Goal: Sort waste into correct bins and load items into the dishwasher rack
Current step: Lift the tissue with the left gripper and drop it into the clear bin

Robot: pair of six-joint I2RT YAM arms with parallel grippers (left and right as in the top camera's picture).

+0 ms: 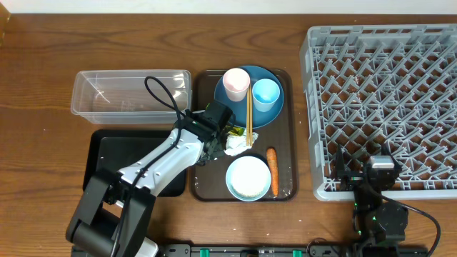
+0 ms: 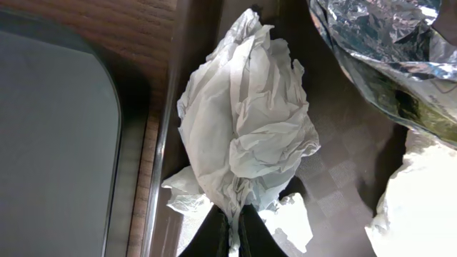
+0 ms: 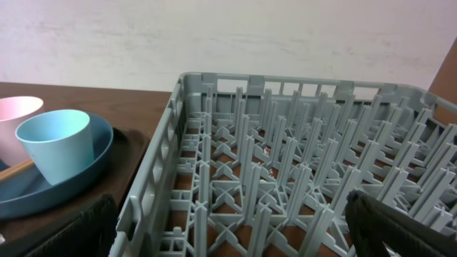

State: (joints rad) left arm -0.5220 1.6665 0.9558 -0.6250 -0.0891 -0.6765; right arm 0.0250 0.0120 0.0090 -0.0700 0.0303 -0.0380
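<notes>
My left gripper [image 2: 232, 230] is shut on a crumpled white tissue [image 2: 243, 121], pinching its lower end by the left rim of the brown serving tray [image 1: 289, 143]. Overhead, this gripper [image 1: 213, 148] hides that tissue. Crumpled silver foil [image 2: 385, 43] lies just beyond, with a second tissue [image 1: 235, 145] beside it. The carrot [image 1: 272, 171] lies right of the pale-blue bowl [image 1: 248, 177]. On the dark-blue plate [image 1: 277, 77] stand a pink cup [image 1: 236, 84], a light-blue cup [image 1: 265, 94] and chopsticks [image 1: 248, 114]. My right gripper [image 3: 239, 228] is open at the front edge of the grey rack [image 1: 385, 100].
The clear tub [image 1: 128, 91] stands left of the brown tray, and the black tray [image 1: 114, 153] lies in front of it, right beside my left arm. A strip of wooden table separates the black tray [image 2: 50, 143] from the brown one.
</notes>
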